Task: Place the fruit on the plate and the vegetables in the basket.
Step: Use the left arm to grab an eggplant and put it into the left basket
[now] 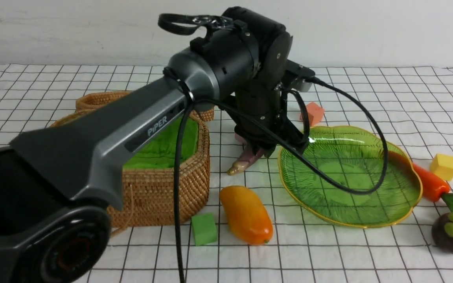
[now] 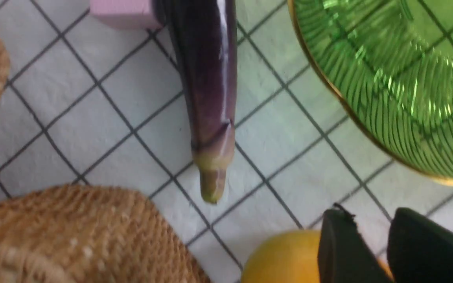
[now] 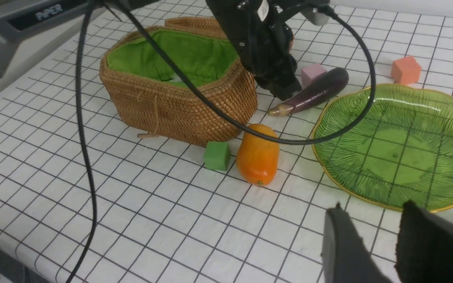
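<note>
White cloth ruled in black squares (image 1: 328,251), covering the table and bearing every item. Dark grey left arm (image 1: 140,122), reached forward over the basket so that the left gripper (image 1: 258,151) hung directly above the eggplant. Its jaws stood parted by only a narrow slot with nothing between them, so the grasp was judged not yet made. Large octagonal brown woven rattan basket (image 1: 163,188) with bright green lining, uncovered, its woven lid (image 1: 92,100) set behind it, presumably so vegetables could drop straight in; its contents could not be told. Leaf-shaped translucent green glass plate (image 1: 348,173) with gold rim, bare, placed right of the basket to receive fruit. Long dark purple eggplant (image 1: 246,160), flat on the cloth between basket and plate, a short carry from the basket. Plump orange-yellow mango (image 1: 246,214), nearer the robot, close to the plate's rim. Orange-red carrot (image 1: 429,182) with green leaves and round dark purple mangosteen (image 1: 452,234), both right of the plate. Right gripper (image 3: 374,208), over the near cloth, jaws likewise slightly apart and empty, apparently standing clear of the left arm. Green cube (image 1: 204,228), yellow cube (image 1: 444,167), salmon cube (image 1: 313,113) and pink cube (image 3: 313,74), scattered distractors belonging in neither container.
</note>
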Robot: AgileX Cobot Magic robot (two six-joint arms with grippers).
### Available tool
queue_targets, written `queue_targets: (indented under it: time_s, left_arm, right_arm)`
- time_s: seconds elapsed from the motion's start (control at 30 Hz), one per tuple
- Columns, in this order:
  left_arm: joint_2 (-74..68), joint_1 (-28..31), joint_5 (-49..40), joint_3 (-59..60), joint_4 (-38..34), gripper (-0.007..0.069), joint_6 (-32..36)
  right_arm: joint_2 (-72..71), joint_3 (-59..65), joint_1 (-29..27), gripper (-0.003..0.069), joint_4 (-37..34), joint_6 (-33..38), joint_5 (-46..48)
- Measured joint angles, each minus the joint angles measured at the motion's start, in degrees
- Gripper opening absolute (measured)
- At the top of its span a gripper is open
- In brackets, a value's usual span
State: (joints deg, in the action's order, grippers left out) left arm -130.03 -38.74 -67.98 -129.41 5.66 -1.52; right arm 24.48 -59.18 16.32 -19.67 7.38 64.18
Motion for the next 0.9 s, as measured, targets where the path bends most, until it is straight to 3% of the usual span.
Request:
queue_targets:
  time_s: [0.07, 0.13, 0.23, 0.8, 0.9]
  left_arm:
    - [-2.04, 1.53, 2.83, -1.26, -0.06, 0.0335, 0.26]
    - [-3.57, 2.77, 4.91, -1.48, 0.13, 0.0392, 0.75]
    - [-6.24, 4.20, 7.18, -1.48, 1.34, 0.0431, 2.17]
    - [-13.06, 4.50, 11.79, -1.48, 3.23, 0.0423, 7.42]
    - [-13.18, 4.50, 11.96, -1.48, 3.23, 0.0379, 7.42]
  right_arm:
    - [0.00, 0.00, 0.00, 0.0234, -0.01, -0.12, 0.64]
    - [0.00, 0.00, 0.00, 0.0235, -0.01, -0.12, 1.37]
    - [0.00, 0.00, 0.00, 0.0235, -0.29, -0.17, 2.27]
    - [0.00, 0.00, 0.00, 0.0235, -1.36, -0.17, 3.92]
    - [0.00, 0.00, 0.00, 0.0237, -1.36, -0.17, 4.37]
